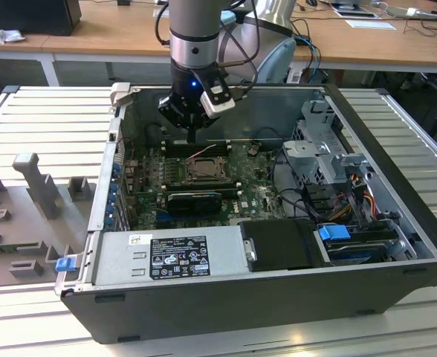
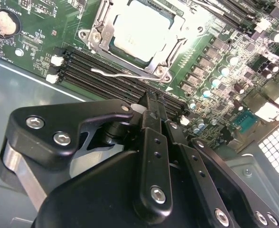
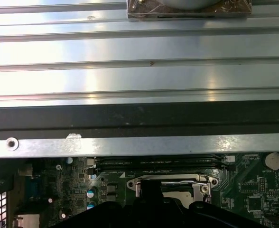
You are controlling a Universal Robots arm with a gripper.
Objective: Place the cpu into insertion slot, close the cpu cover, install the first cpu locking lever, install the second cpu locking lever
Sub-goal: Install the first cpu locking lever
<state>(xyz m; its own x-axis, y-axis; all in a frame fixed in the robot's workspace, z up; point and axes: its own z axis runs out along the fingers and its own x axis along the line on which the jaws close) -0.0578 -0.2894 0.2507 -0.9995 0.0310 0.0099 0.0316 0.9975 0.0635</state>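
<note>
The cpu [image 2: 140, 28] shows its pale metal face inside the insertion slot [image 1: 203, 170] on the green motherboard. The cpu cover [image 2: 171, 51], a dull silver frame, lies down around the chip. A thin wire locking lever [image 2: 116, 73] stands up from the socket's corner, its free end out over the memory slots; it is not latched. My gripper [image 1: 194, 137] hangs just above the board beside the socket, toward the case's back wall. Its black fingers [image 2: 153, 118] are pressed together with nothing between them. In the first wrist view the cover [image 3: 170, 179] sits just past the gripper [image 3: 151, 189].
Long black memory slots [image 2: 106, 71] lie under the gripper. A black graphics card [image 1: 194, 199] and a grey labelled power-supply box [image 1: 170, 256] sit in front of the socket. A metal drive cage [image 1: 326, 156] with cables fills the exterior view's right. The case walls [image 3: 139, 118] surround everything.
</note>
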